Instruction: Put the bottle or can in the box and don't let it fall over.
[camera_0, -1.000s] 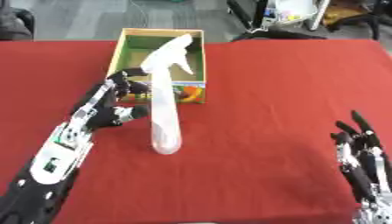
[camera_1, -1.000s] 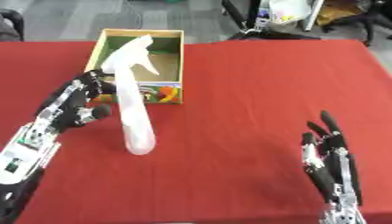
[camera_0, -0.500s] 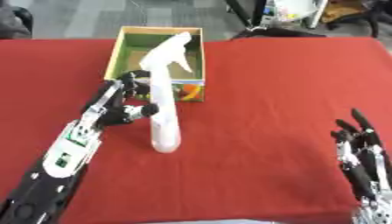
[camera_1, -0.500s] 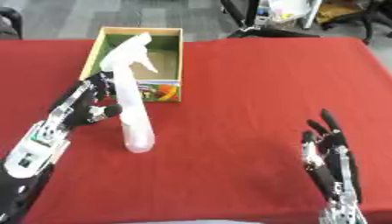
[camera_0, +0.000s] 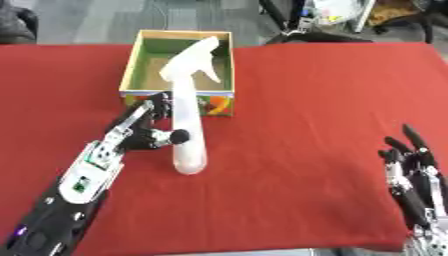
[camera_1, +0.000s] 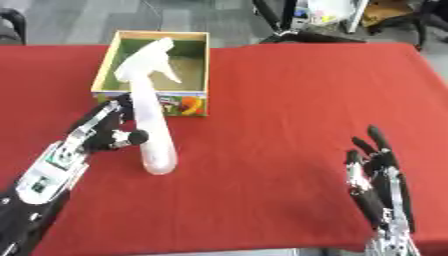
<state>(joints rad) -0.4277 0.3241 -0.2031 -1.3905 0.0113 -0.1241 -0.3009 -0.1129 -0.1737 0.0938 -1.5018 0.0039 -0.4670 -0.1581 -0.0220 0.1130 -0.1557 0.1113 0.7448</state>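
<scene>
We see one white spray bottle (camera_0: 187, 132) standing upright on the red tablecloth (camera_0: 297, 100), just in front of the box (camera_0: 140, 60). Its long axis runs vertically, base on the cloth, and its trigger head sits at the top with the nozzle pointing toward the far right, over the box's front wall. We cannot make out any label or writing on the bottle.

We count one box, open at the top, with tan walls, a green inside and a front panel printed with bright fruit-like pictures; any words on it are too blurred for us to read. Nothing lies inside that we can tell.

Our left hand (camera_0: 140, 131) comes in from the lower left and sits against the bottle's left side at its middle. The fingers curl toward the bottle's body, with the thumb tip in front of it but not yet touching, so the hand is partly around it.

Our right hand (camera_1: 378, 182) rests at the lower right corner, well apart from the bottle, with its fingers straight, spread and pointing up, holding nothing.
</scene>
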